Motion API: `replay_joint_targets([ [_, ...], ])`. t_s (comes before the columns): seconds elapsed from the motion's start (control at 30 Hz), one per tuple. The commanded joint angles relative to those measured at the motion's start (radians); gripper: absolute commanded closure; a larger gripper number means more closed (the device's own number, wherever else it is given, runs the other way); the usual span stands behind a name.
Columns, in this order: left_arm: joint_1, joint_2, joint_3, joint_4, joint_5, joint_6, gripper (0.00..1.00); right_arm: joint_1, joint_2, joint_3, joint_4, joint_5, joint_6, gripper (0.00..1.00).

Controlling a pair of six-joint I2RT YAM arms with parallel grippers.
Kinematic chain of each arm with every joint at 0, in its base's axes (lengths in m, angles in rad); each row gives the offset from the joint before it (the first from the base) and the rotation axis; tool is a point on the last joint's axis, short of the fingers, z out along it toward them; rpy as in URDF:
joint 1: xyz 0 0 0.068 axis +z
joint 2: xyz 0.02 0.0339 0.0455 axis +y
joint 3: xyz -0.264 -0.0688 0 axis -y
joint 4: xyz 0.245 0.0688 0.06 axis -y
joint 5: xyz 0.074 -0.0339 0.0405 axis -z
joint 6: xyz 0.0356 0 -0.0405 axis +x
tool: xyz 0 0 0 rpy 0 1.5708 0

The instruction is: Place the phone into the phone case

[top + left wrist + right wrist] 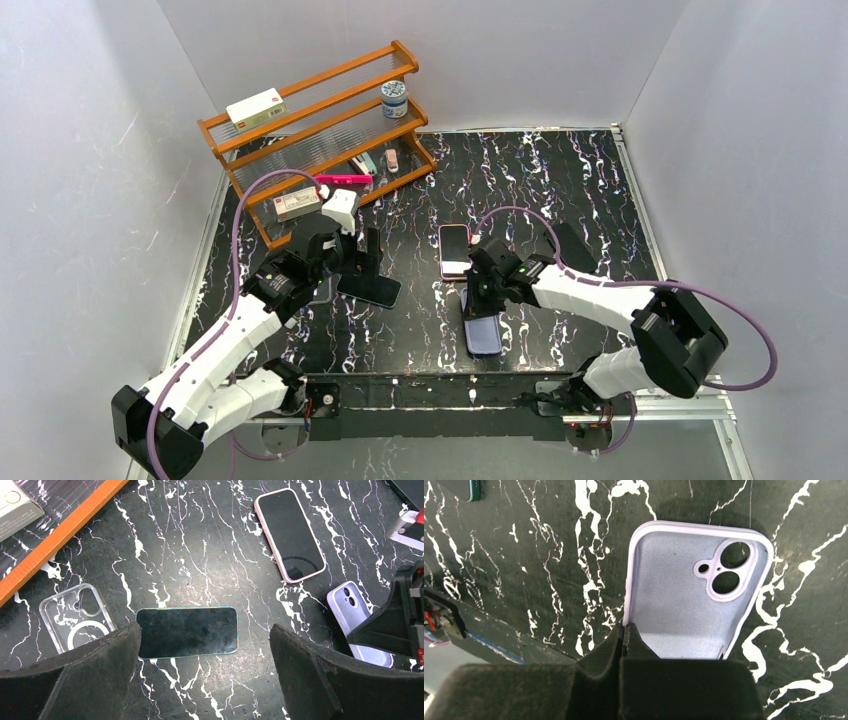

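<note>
A bare black phone [186, 632] lies flat and face up on the marble table, also seen in the top view [368, 289]. My left gripper [205, 645] hangs open high above it, one finger past its left end, the other well off to its right. A lilac phone case [694, 595] lies with its inside up, camera hole at the far end. My right gripper [625, 630] is shut on the case's left side wall. From the top the case [483, 333] sits near the front edge under the right gripper [478, 300].
A phone in a pink case [454, 250] lies behind the right gripper. A clear case [75, 617] sits left of the black phone. An orange wooden rack [320, 130] with boxes and a jar stands at the back left. White walls enclose the table.
</note>
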State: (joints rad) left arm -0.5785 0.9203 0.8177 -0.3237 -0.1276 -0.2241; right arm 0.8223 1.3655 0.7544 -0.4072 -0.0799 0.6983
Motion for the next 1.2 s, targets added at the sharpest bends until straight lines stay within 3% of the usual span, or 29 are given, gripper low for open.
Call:
replay_joint_targets([
  [0.0,0.001,-0.021,-0.003,-0.023,-0.026,0.003,0.02,0.008,0.035,0.028,0.076,0.05,-0.051,0.96],
  [0.17,0.0,-0.023,-0.003,-0.025,-0.026,0.003,0.02,0.007,0.046,0.051,0.067,0.088,-0.058,0.81],
  [0.3,0.0,-0.026,-0.003,-0.025,-0.027,0.003,0.02,0.006,0.031,0.097,0.005,0.182,-0.05,0.55],
  [0.4,0.0,-0.029,-0.003,-0.024,-0.024,0.002,0.02,-0.017,0.006,0.126,-0.024,0.239,-0.049,0.25],
  [0.57,0.0,-0.028,-0.004,-0.023,-0.011,0.001,0.02,-0.17,-0.037,0.092,0.015,0.208,-0.041,0.02],
  [0.87,0.0,-0.035,-0.005,-0.022,0.0,-0.001,0.02,-0.525,-0.071,0.057,0.139,0.247,-0.044,0.01],
  [1.17,0.0,-0.054,-0.009,-0.021,0.001,-0.001,0.02,-0.76,0.117,0.118,0.359,0.214,-0.095,0.01],
])
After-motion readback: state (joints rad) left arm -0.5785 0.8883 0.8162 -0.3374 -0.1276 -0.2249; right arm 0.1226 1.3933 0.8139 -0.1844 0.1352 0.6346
